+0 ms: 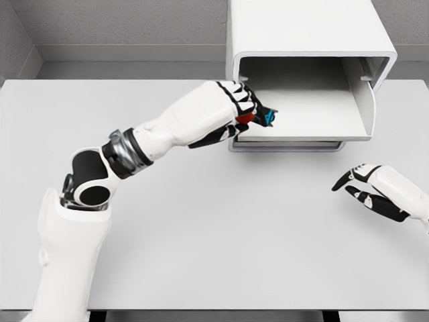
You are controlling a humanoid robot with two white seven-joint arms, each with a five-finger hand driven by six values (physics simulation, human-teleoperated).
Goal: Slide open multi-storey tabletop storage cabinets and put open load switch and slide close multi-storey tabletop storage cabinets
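Observation:
The white storage cabinet (301, 40) stands at the back of the table, and its drawer (315, 114) is slid out toward me. My left hand (244, 114) reaches to the drawer's left front corner, shut on the load switch (260, 118), a small object with red, black and blue parts. The switch sits just over the drawer's left edge. My right hand (365, 188) hovers above the table, right of the drawer and nearer to me, fingers relaxed and holding nothing.
The grey table (214, 235) stretches wide in front of the cabinet. A grey wall runs behind the cabinet, and the table's near edge lies at the bottom of the view.

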